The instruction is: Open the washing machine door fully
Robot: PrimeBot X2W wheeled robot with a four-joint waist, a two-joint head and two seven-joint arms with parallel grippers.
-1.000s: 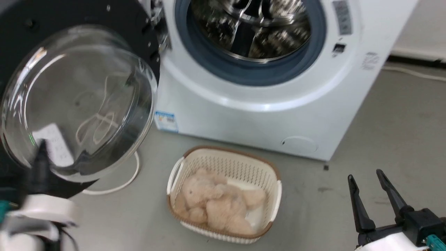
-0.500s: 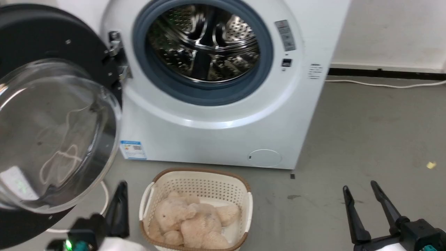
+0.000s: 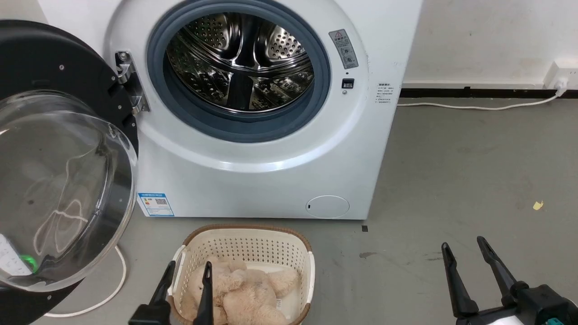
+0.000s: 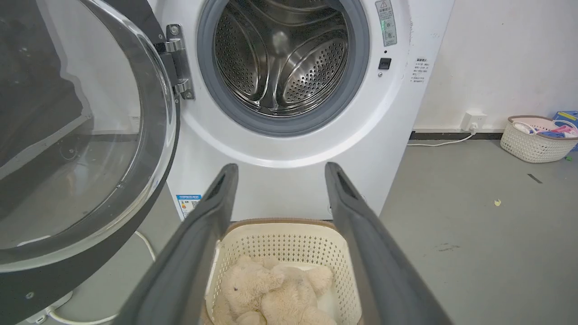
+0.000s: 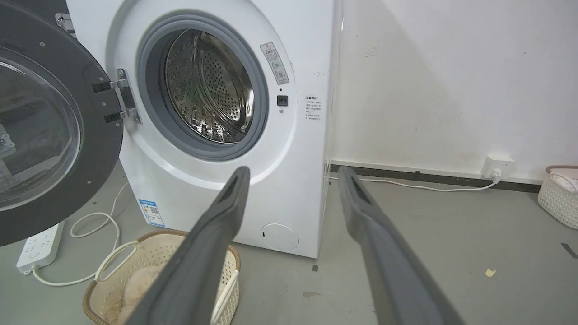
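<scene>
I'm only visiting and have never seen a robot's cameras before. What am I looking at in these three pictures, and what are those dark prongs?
All three pictures show one moment. One camera sits on the robot's head, looking down; the other two sit on its wrists, looking along the fingers.

The prongs are its grippers, each with two long dark fingers. In the head view the left gripper is at the bottom, over a cream basket, and the right gripper is at the lower right. Both are open and hold nothing.

Ahead stands a white washing machine. The washing machine door, black with a bulging glass centre, is swung wide open to the left, baring the steel drum. The basket on the grey floor holds a beige plush toy.
</scene>
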